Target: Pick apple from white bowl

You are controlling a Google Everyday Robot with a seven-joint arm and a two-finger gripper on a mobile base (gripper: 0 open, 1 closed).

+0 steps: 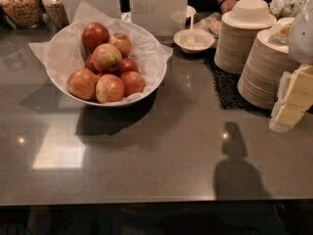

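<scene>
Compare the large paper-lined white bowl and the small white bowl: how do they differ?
The large white bowl lined with crinkled paper holds red-and-yellow apples; the small white bowl holds a white spoon. The large bowl is far wider and nearer the camera than the small bowl. Both are round and white. The gripper hangs at the right edge.

Gripper (pixel 295 98) at right edge, arm (pixel 301 31) above it
</scene>
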